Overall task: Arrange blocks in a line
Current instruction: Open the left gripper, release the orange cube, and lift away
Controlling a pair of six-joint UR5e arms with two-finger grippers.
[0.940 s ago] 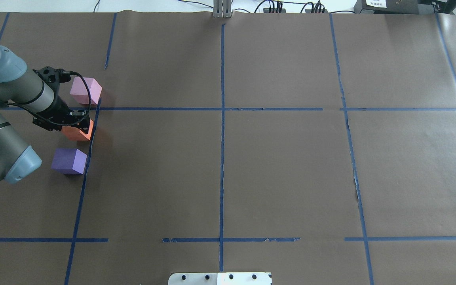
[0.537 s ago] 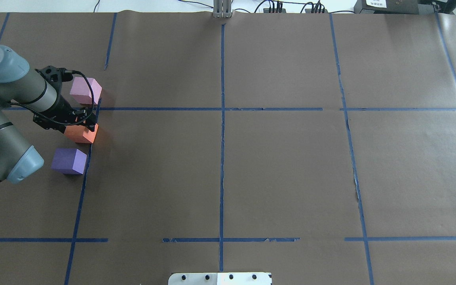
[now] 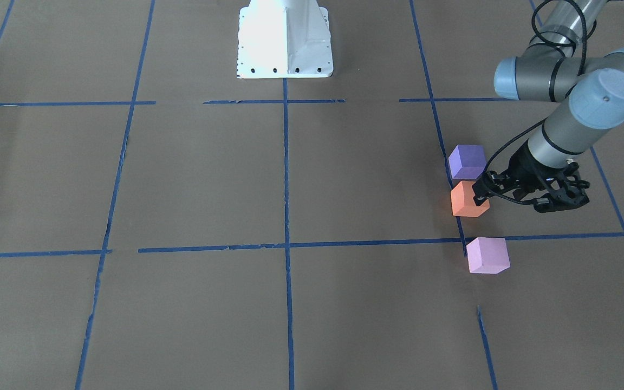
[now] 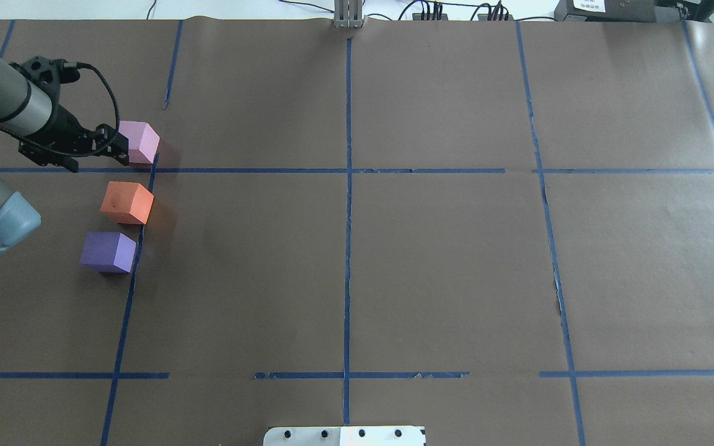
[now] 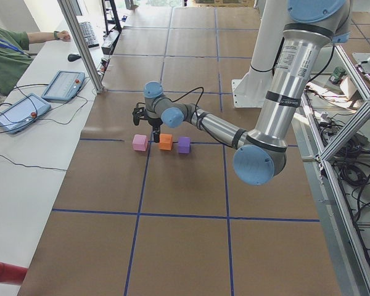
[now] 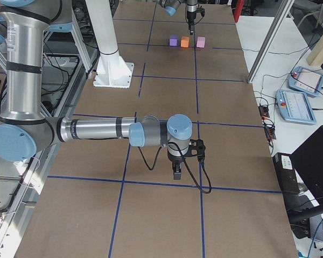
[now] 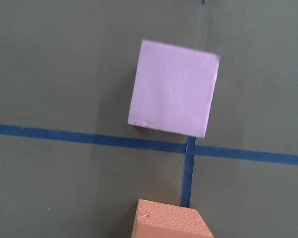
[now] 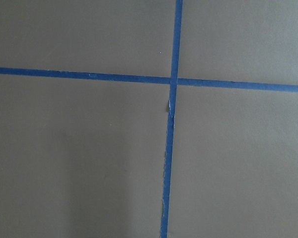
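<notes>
Currently the three blocks are found on the robot's left part of the table (image 4: 444, 266), set in a rough row along a blue tape line (image 4: 126, 310). The orange block (image 4: 126, 202) is placed in the middle. The purple block (image 4: 108, 251) lies near it on the side of the robot, with a narrow gap between them. The pink block (image 4: 137, 141) lies on the far side, past a crossing tape line, with a wider gap.

The left gripper (image 4: 115, 145) is seen from overhead just beside the pink block, while in the front-facing view its tip overlaps the edge of the orange block. No block is held by it, and its fingers are spread wide. The right gripper (image 6: 176, 173) is pointed down at the table, well apart from the blocks, and its state cannot be told.
</notes>
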